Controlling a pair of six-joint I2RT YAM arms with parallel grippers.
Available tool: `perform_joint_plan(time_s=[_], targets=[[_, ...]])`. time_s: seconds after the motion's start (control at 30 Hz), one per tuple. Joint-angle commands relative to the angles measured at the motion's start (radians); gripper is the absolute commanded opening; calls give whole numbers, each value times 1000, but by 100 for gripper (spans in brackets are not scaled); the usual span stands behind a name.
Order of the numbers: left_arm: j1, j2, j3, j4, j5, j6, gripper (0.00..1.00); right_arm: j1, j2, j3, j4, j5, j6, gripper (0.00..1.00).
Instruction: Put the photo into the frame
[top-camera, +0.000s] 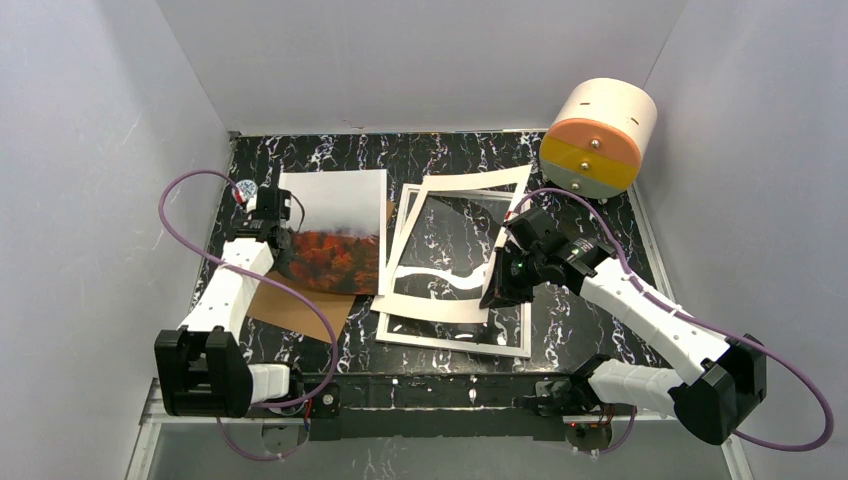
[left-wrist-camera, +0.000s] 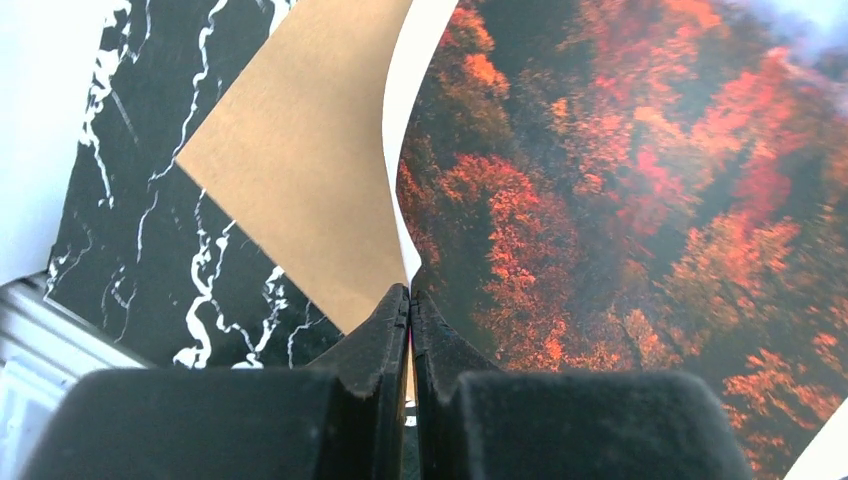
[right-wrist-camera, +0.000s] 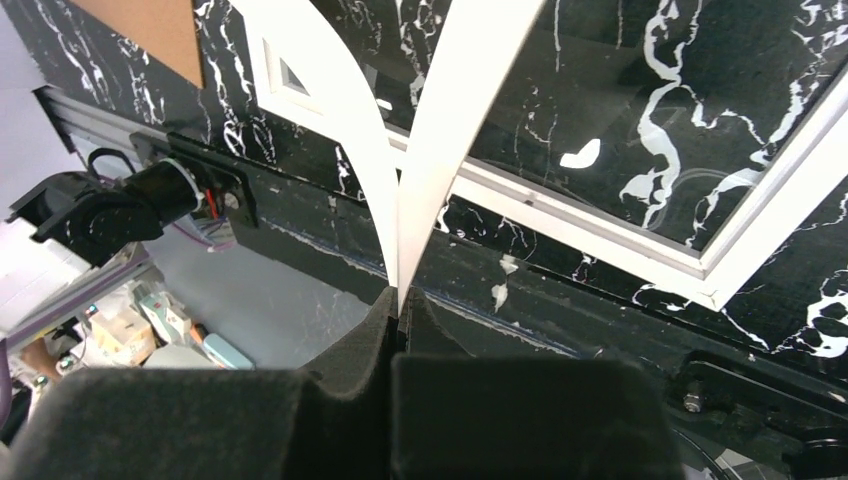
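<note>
The photo (top-camera: 335, 235), red-orange forest under grey mist, lies at the table's left, partly over a brown backing board (top-camera: 300, 312). My left gripper (top-camera: 284, 243) is shut on the photo's left edge, which is lifted and curled in the left wrist view (left-wrist-camera: 620, 200); the gripper's closed tips (left-wrist-camera: 410, 297) pinch its white border. The frame (top-camera: 455, 343), white rim and clear pane, lies flat at centre. My right gripper (top-camera: 497, 288) is shut on the right edge of a cream mat (top-camera: 440, 300) and holds it tilted up over the frame. In the right wrist view the gripper (right-wrist-camera: 400, 297) pinches the mat strip (right-wrist-camera: 440, 150) beside the frame rim (right-wrist-camera: 600, 235).
A white-and-orange drum (top-camera: 598, 135) sits at the back right corner. The brown board also shows in the left wrist view (left-wrist-camera: 300, 170). White walls close in three sides of the black marbled table (top-camera: 590, 330). The arm bases and a metal rail run along the near edge.
</note>
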Motion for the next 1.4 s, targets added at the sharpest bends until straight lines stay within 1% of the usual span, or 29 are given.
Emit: perform_joint_plan(time_s=[0.0, 0.07, 0.1, 0.13, 0.17, 0.2, 0.27, 0.37, 0.43, 0.47, 0.53, 0.67, 0.7, 0.83, 0.97, 1.17, 1.23, 1.37], targets=[[11, 41, 34, -123, -118, -58, 8, -5, -22, 49, -18, -50, -5, 1], [14, 71, 51, -152, -168, -84, 16, -5, -18, 53, -21, -48, -7, 1], [14, 85, 58, -168, -188, -99, 24, -5, -20, 54, -22, -48, -8, 1], [15, 99, 69, -183, -215, -113, 31, -5, -20, 57, -26, -47, -9, 1], [15, 110, 78, -196, -225, -122, 33, -4, -22, 60, -30, -43, -11, 1], [14, 117, 91, -208, -241, -132, 38, -5, -23, 65, -38, -38, -14, 1], [14, 129, 122, -228, -267, -139, 46, -5, -28, 75, -55, -28, -25, 1], [15, 147, 194, -261, -269, -139, 55, -5, -21, 79, -78, -21, -70, 1], [15, 152, 243, -266, -220, -128, 57, -6, 2, 75, -104, -33, -115, 1], [15, 153, 259, -258, -173, -115, 58, -6, 16, 72, -120, -35, -136, 1], [15, 156, 275, -229, -20, -79, 59, -7, 43, 71, -158, -31, -179, 1], [10, 158, 246, -125, 409, -52, 60, -20, 78, 68, -215, -8, -248, 1], [9, 157, 230, -86, 496, -58, 60, -26, 89, 69, -226, 8, -257, 1], [2, 152, 156, 54, 706, -103, 64, -69, 126, 79, -245, 82, -289, 1], [-14, 185, 127, 116, 795, -122, 65, -111, 178, 84, -230, 106, -311, 1], [-29, 231, 111, 152, 830, -119, 66, -129, 250, 113, -223, 110, -320, 1], [-34, 248, 106, 170, 857, -124, 66, -130, 264, 116, -221, 89, -329, 1], [-58, 283, 98, 210, 898, -148, 66, -130, 286, 107, -223, -28, -364, 1]])
